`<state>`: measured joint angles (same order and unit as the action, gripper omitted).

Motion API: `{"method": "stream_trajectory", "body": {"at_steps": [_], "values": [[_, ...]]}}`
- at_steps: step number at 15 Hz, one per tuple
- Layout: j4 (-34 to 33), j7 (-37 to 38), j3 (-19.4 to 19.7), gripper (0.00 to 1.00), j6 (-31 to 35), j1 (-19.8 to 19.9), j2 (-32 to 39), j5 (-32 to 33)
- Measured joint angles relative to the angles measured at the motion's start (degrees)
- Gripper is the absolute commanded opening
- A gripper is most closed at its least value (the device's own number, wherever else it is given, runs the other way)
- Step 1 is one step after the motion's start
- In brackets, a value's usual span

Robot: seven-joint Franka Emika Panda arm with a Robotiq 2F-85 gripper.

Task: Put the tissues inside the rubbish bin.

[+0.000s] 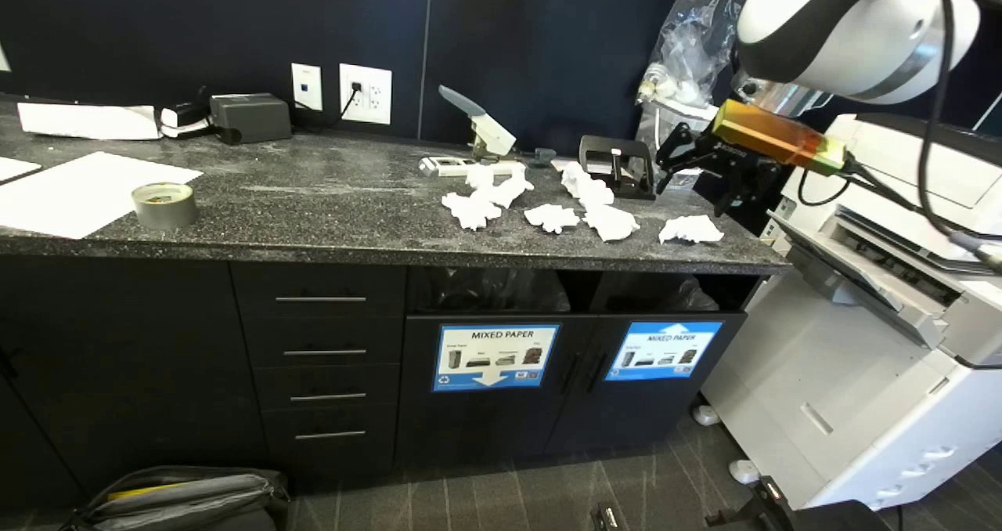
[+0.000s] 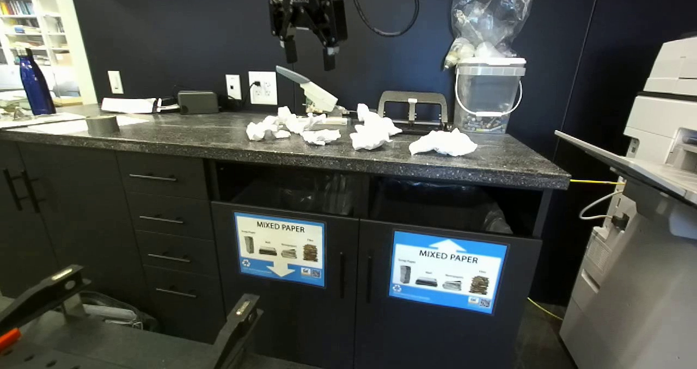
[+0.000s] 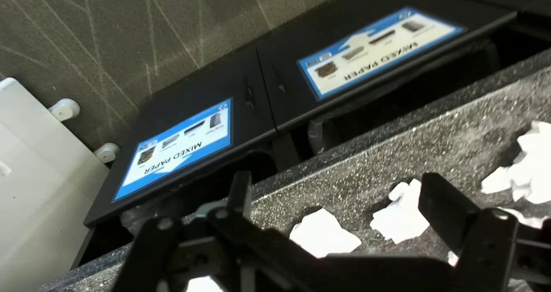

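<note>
Robot gripper [image 2: 310, 56], spread wide and empty, fingers [image 2: 329, 59] pointing down, hangs well above a speckled dark countertop [image 2: 196, 132] where the crumpled white tissues [image 2: 372, 135] lie scattered below. In the wrist view, two of them show between the fingers, so the coming move looks to be a descent, though how far it must also reach in from the countertop's front edge is hard to tell. The piece [image 2: 444, 143] nearest the printer [image 1: 845, 390] is longer than it is tall, its length running roughly along that edge. Close behind the spread stand a stapler [image 2: 318, 96], its lever raised, and a hole punch [image 2: 416, 97], with a clear bucket [image 2: 490, 62] beside it; any of these could crowd a grasp at the back. Down below, the plastic-lined bins [image 2: 438, 208], likely the destination, sit beneath the countertop, which would bar any straight drop.
</note>
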<state>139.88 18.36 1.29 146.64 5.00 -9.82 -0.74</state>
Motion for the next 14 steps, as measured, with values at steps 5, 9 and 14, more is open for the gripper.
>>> {"method": "stream_trajectory", "body": {"at_steps": [5,9,14], "values": [[-13.2,16.6,1.2,1.00,9.2,0.5,18.4,4.1],[-26.5,28.8,7.8,1.00,10.2,-3.0,31.7,6.4],[-42.3,39.1,14.4,1.00,7.9,-4.5,44.8,3.8]]}}
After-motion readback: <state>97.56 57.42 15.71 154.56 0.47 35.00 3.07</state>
